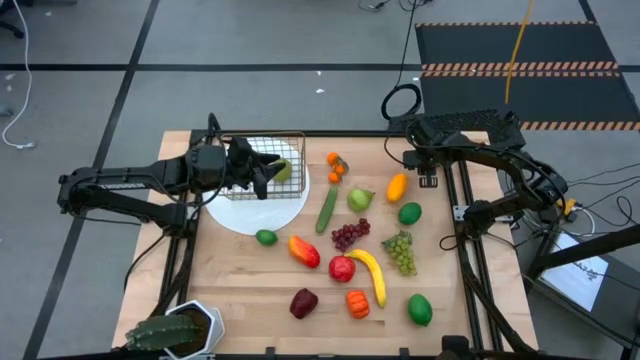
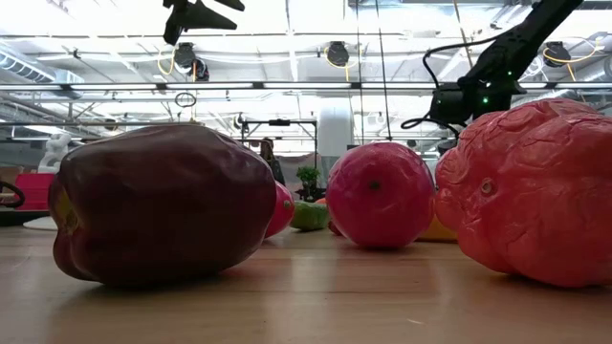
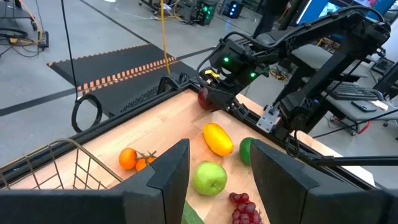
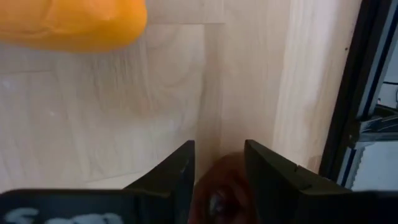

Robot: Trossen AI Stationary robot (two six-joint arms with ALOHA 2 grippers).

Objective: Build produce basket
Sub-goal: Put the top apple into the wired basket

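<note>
Nearest edge of the surface (image 1: 230, 285): potted plant (image 1: 175, 330) at the L corner. Then a front row w/ dark-red pepper (image 1: 303, 302), orange pepper (image 1: 357, 303) just beside it, and near lime (image 1: 420, 309) further R.

Next back: red apple (image 1: 341, 268) touching the banana (image 1: 370, 275), and a red-orange fruit (image 1: 304, 250) just L of the apple. Small lime (image 1: 265, 237) sits near the rim of the white plate (image 1: 250, 215).

Mid-surface: purple grapes (image 1: 349, 234) and green grapes (image 1: 400, 250) lie near each other, w/ another lime (image 1: 409, 213) behind the green bunch. Cucumber (image 1: 326, 208) lies along the plate's R side, green pear (image 1: 359, 199) just beside it. Yellow mango (image 1: 397, 187) and small oranges (image 1: 336, 167) lie further back.

The basket (image 1: 285, 155) stands on the far part of the plate, upright. A yellow-green bit shows through its wire; we can't tell what it is.

L tool (image 3: 217, 168) hangs over the basket, fingers parted w/ a clear gap, nothing in them.

Farthest: R tool (image 4: 219, 149) is low at the far R corner, behind the mango. Its fingers are closed in on a dark-red fruit (image 4: 219, 190), which fills the gap btw them.
</note>
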